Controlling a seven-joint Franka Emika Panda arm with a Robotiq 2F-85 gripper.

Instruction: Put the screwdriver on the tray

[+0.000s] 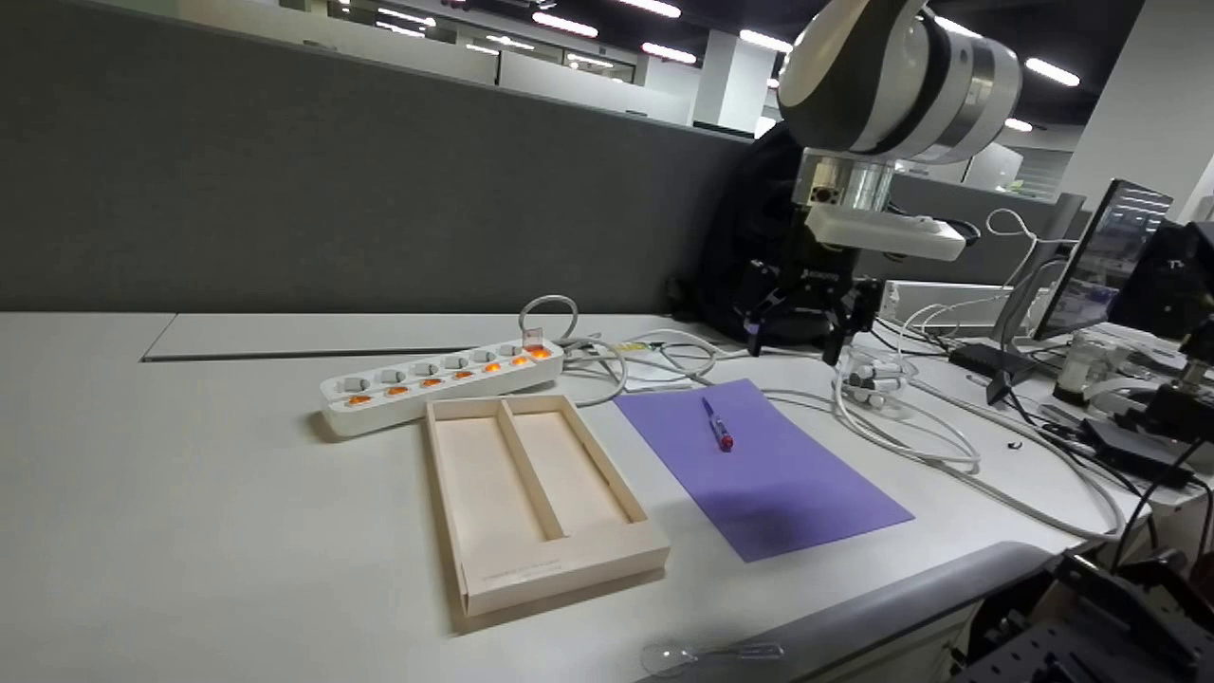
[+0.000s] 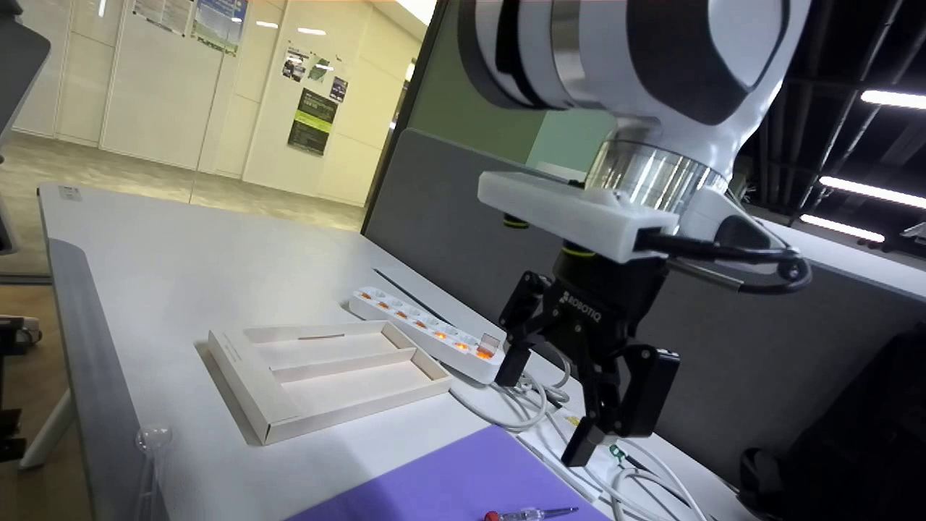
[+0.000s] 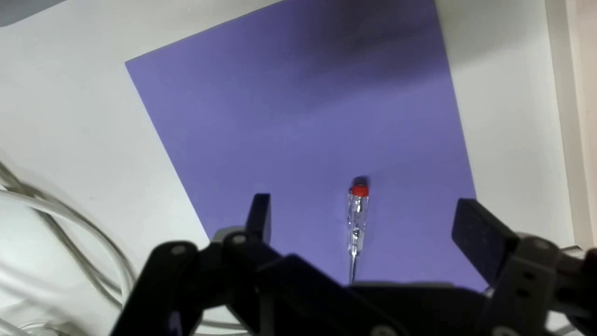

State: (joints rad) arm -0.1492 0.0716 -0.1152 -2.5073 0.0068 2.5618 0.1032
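Note:
The screwdriver (image 1: 718, 432) lies on the purple mat (image 1: 787, 503). It has a clear handle with a red end cap and a thin metal shaft; it also shows in an exterior view (image 2: 532, 515). In the wrist view the screwdriver (image 3: 357, 217) appears between the open fingers, its shaft tip hidden by the gripper body. My gripper (image 1: 795, 349) is open and empty, above the table behind the mat; it also shows in an exterior view (image 2: 544, 417) and the wrist view (image 3: 363, 209). The pale wooden tray (image 1: 569, 569), with two long compartments, holds nothing; its edge shows in the wrist view (image 3: 571, 116).
A white power strip (image 1: 441, 384) lies behind the tray. White cables (image 1: 910, 446) run behind and beside the mat. A black backpack (image 1: 730, 247) leans on the grey partition (image 1: 360, 180). A clear plastic utensil (image 1: 711, 655) lies at the front edge. A monitor (image 1: 1105, 256) stands at the right.

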